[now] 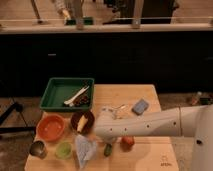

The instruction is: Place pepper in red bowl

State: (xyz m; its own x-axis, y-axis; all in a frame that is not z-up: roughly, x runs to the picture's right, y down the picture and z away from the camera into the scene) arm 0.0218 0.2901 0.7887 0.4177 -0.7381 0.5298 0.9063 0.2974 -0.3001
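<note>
Dim warm light; the hand [106,141] sits just above the pepper [108,150]

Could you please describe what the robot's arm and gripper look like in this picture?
The arm is a smooth, off-white, tube-shaped shell that thickens into a rounded joint housing at its end. No cables show on it. The gripper sits below that housing, just above the pepper. Little of it shows, so its colour and shape are hard to make out.
</note>
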